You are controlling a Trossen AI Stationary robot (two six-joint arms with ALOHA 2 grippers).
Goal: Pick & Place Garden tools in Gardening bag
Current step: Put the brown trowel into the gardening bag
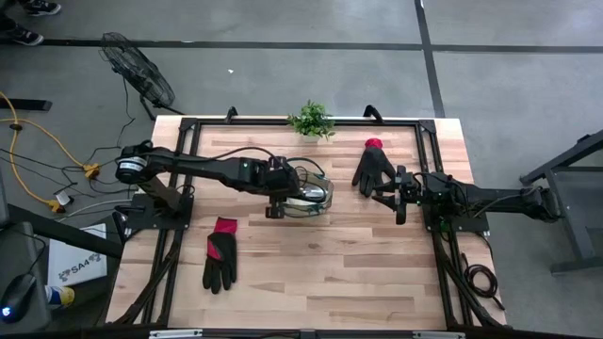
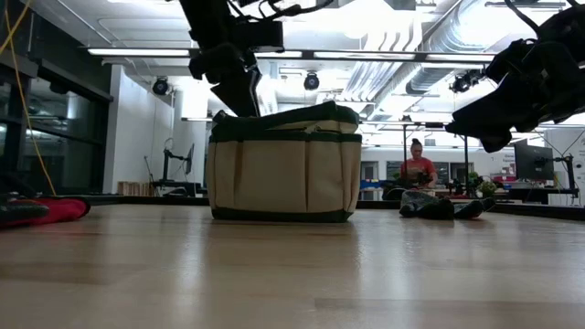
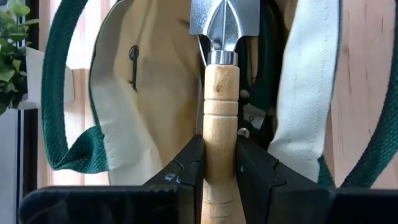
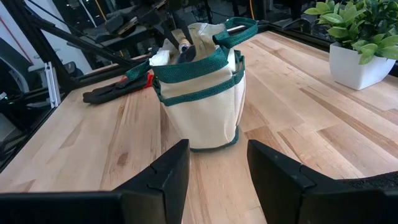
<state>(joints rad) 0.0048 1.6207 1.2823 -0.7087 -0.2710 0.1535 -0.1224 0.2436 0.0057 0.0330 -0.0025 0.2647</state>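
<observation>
The cream and green gardening bag point(image 1: 313, 194) stands upright on its base at the table's middle; it also shows in the low view point(image 2: 283, 164) and the right wrist view point(image 4: 199, 93). My left gripper point(image 1: 280, 201) is at the bag's left rim, shut on a wooden-handled trowel point(image 3: 221, 93) whose metal blade point(image 3: 224, 18) points into the open bag. My right gripper point(image 1: 397, 196) hovers open and empty to the bag's right, its fingers apart in the right wrist view point(image 4: 217, 171). One black glove with a red cuff point(image 1: 373, 167) lies flat at the far right, another point(image 1: 220, 252) at the near left. My left gripper pinches the trowel's wooden handle point(image 3: 221, 146) between its two fingers point(image 3: 186, 171), on the half toward its free end. The fingers lie across the handle. They come at the bag slanting down from the table's left. The trowel is lifted, blade forward over the bag's mouth.
A small potted plant point(image 1: 311, 120) stands at the far edge behind the bag. A dark tool point(image 3: 249, 118) lies inside the bag. The bag's green loop handles point(image 3: 56, 93) stick out at its rim. Bare wood lies at the table's near middle and right.
</observation>
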